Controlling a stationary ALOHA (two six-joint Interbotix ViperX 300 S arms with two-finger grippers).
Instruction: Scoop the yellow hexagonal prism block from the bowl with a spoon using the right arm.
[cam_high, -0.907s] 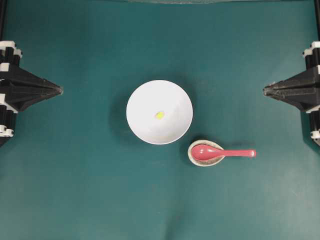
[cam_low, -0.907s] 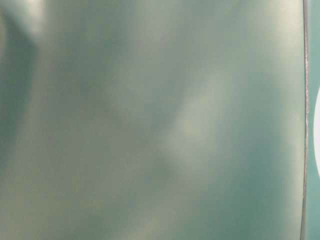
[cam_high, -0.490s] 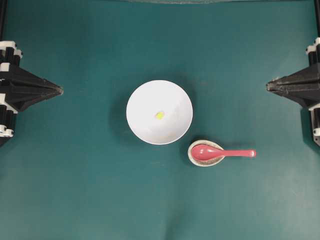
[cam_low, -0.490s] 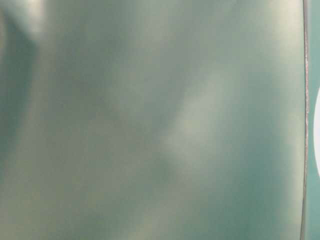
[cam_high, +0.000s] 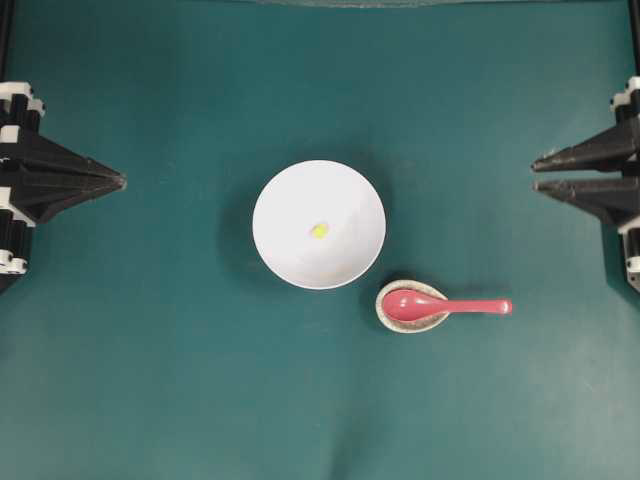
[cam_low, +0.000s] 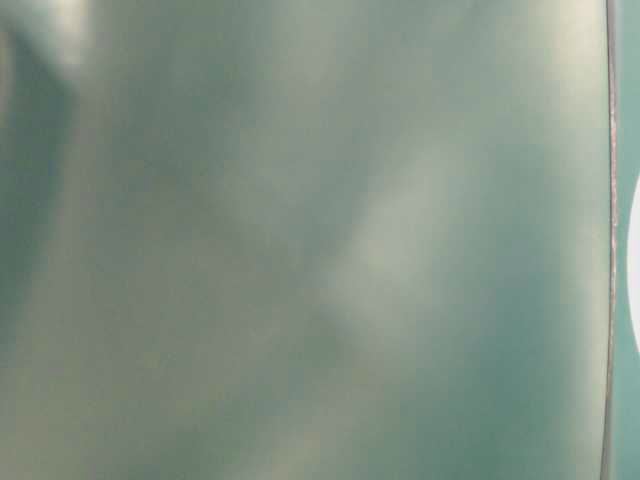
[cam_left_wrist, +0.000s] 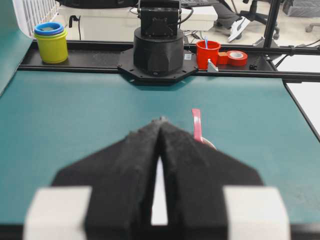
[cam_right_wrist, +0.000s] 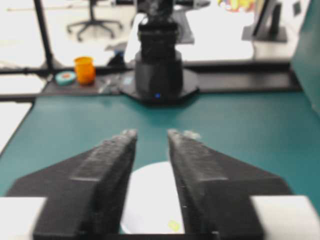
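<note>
Teal tabletop (cam_high: 180, 380) seen from overhead: the white bowl (cam_high: 300, 200) sits at centre, and the tiny yellow hexagonal prism block (cam_high: 319, 231) lies on its floor, a touch below the middle. At about four o'clock from the bowl, just beside its rim, the small speckled spoon rest (cam_high: 384, 317) cradles the scoop of the pink-red spoon (cam_high: 445, 306), whose handle runs off toward three o'clock. My right gripper (cam_high: 535, 173) waits at the three o'clock edge of the table, its two black fingers standing apart with a clear strip of teal between them and nothing held; it is well apart from the spoon and the bowl. My right wrist camera looks between those spread fingers at the bowl (cam_right_wrist: 152, 200) with the yellow block (cam_right_wrist: 174, 225) low in frame. My left gripper (cam_high: 122, 182) rests at the nine o'clock edge, fingers pressed together to one point, empty. My left wrist camera shows the spoon's handle (cam_left_wrist: 196, 125) past those fingertips. The table-level view is a blurred teal wash and tells me nothing.
</note>
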